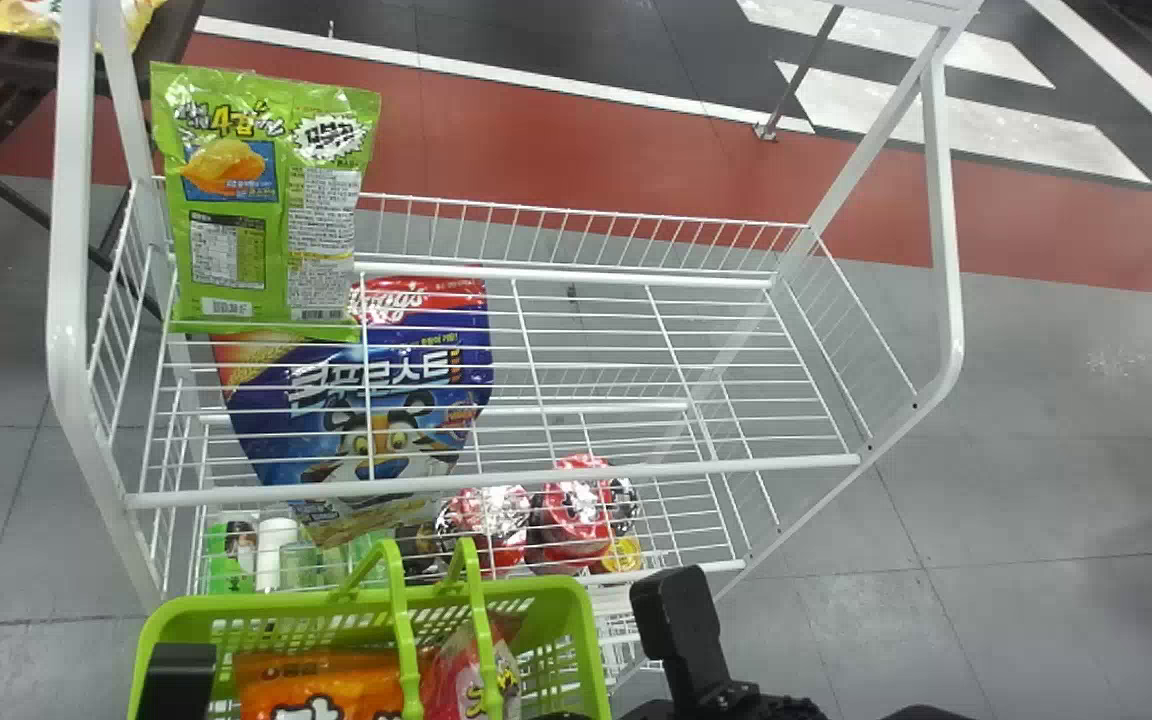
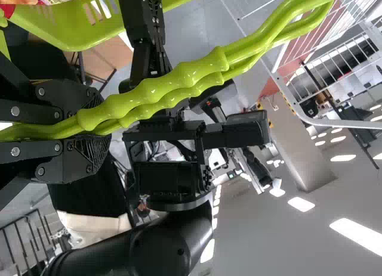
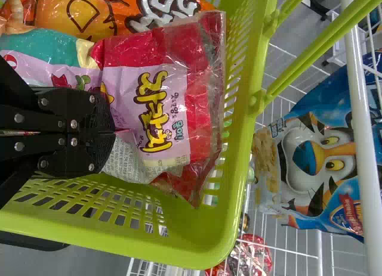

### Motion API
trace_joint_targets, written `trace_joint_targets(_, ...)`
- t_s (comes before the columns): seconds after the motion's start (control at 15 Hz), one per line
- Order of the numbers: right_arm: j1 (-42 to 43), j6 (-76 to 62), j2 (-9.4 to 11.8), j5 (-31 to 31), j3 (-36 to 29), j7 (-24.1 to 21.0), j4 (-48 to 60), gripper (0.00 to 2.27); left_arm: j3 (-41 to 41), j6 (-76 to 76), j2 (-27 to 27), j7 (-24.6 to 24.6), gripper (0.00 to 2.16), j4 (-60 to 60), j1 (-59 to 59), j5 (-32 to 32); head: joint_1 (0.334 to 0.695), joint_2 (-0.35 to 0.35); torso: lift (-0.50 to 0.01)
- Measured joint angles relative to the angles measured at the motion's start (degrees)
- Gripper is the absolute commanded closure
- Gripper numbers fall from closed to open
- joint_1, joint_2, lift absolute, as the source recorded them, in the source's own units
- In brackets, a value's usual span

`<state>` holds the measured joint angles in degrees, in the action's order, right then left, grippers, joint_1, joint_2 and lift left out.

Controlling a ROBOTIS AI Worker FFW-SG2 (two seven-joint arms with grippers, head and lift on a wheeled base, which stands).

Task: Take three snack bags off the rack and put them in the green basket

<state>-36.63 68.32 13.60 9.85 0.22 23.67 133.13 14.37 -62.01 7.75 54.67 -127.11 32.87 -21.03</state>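
Left tool [image 2: 96, 128] pinches handles [image 2: 170, 84], likely steadying basket [image 1: 271, 606] at 7 o'clock. Right tool [image 3: 112, 133] pinches pink bag [image 3: 161, 112] inside, beside orange bag [image 1: 296, 672], probably for soft release. Green bag [image 1: 271, 200]: 10 o'clock, on rack [image 1: 496, 484].

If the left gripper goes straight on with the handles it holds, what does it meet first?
The left gripper would probably meet the black right arm; how far ahead is unclear.
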Motion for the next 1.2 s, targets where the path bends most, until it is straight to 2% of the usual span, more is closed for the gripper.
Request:
trace_joint_targets(0.2, -2.7, 3.6, -0.5, 4.5, -5.8, 2.3, 7.5, 0.04, 0.0, 0.0, 0.0, 0.0, 1.54, 0.0, 0.0, 0.0, 0.695, -0.35, -0.018)
trace_joint_targets(0.47, -3.4, 9.9, -3.0, 9.2, -12.2, 4.9, 16.2, 0.07, 0.1, 0.1, 0.0, 0.1, 1.54, 0.0, 0.2, 0.0, 0.695, -0.35, -0.018)
trace_joint_targets(0.6, -4.6, -4.1, -4.4, 9.1, -12.5, 4.3, 17.6, 0.07, 0.3, 0.4, -0.1, -0.1, 1.54, 0.0, 0.2, 0.0, 0.695, -0.35, -0.018)
trace_joint_targets(0.67, -5.4, -15.7, -5.0, 7.8, -11.2, 2.4, 17.4, 0.07, 0.6, 0.5, -0.1, -0.3, 1.54, 0.0, 0.2, 0.2, 0.695, -0.35, -0.018)
trace_joint_targets(0.8, -6.8, -38.7, -5.7, 3.7, -6.8, -2.4, 14.6, 0.07, 1.2, 0.5, -0.1, -0.5, 1.54, 0.0, 0.3, 0.7, 0.695, -0.35, -0.018)
trace_joint_targets(0.93, -8.6, -62.2, -6.1, -0.4, -2.0, -9.1, 9.1, 0.07, 1.4, 0.8, -0.1, -0.6, 1.54, 0.0, 0.7, 1.0, 0.695, -0.35, -0.018)
trace_joint_targets(1.2, -11.2, -75.0, -6.4, -0.6, 1.1, -14.4, 0.6, 0.07, 0.9, 1.4, -0.1, -0.1, 1.54, 0.2, 1.4, 1.3, 0.695, -0.35, -0.018)
